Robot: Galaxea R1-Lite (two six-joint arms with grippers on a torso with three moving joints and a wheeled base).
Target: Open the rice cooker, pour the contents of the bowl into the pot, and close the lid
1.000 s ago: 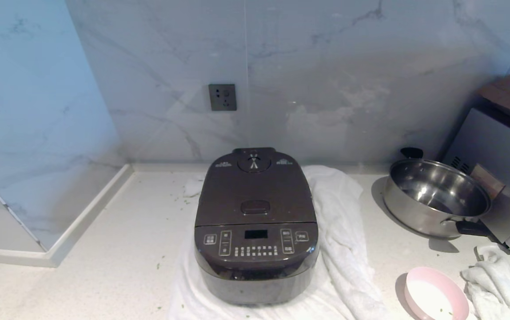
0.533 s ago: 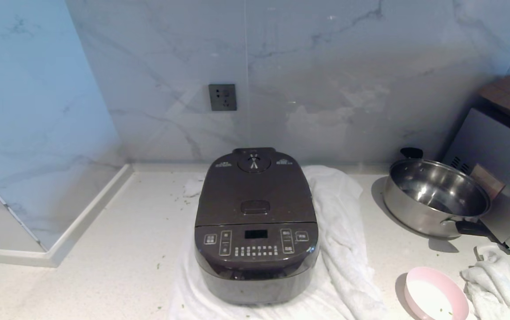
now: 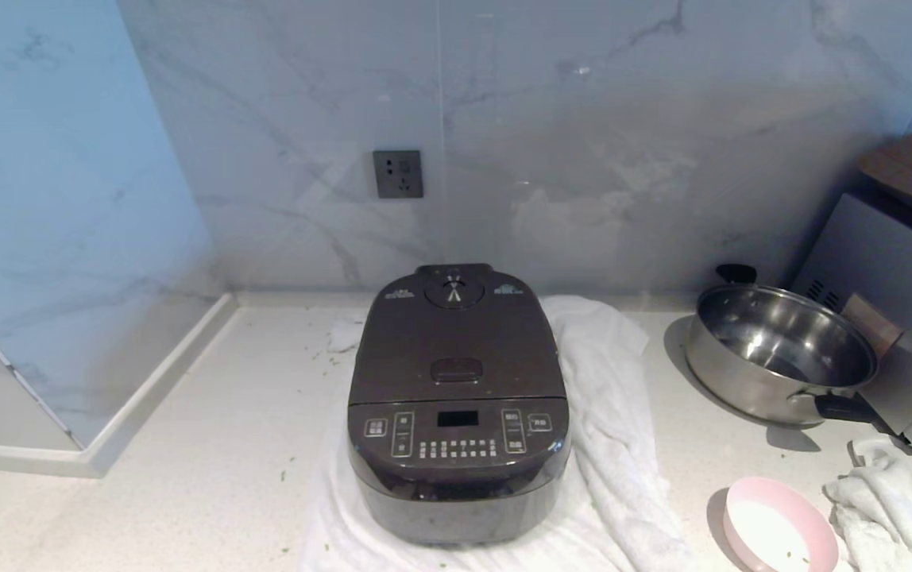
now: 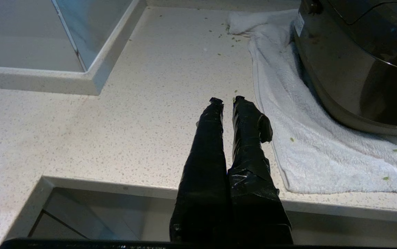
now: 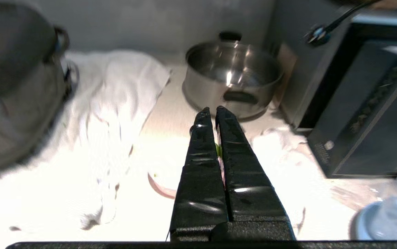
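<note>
Two end effectors are both off the work and neither holds anything. The left end effector (image 4: 226, 100) hangs over the counter (image 3: 210, 445) edge beside the white towel (image 3: 607, 381), its fingers pinched almost together. The right end effector (image 5: 211, 110) has its fingers pressed tight, above the bowl (image 3: 778, 528) near the steel pan (image 3: 778, 353).

The rice cooker (image 3: 456, 405) sits on the towel mid-counter with its lid (image 3: 456, 342) down, so the pot inside is hidden. The bowl stands at the front right of the counter, by a crumpled cloth (image 3: 893, 500); it looks nearly empty, with only a few green bits (image 3: 796, 550) left inside, and more lie scattered on the counter.

By this look the task seems finished. The risks left are small: a moving right arm could clip the bowl off the near edge, or snag the cloth and drag it.
</note>
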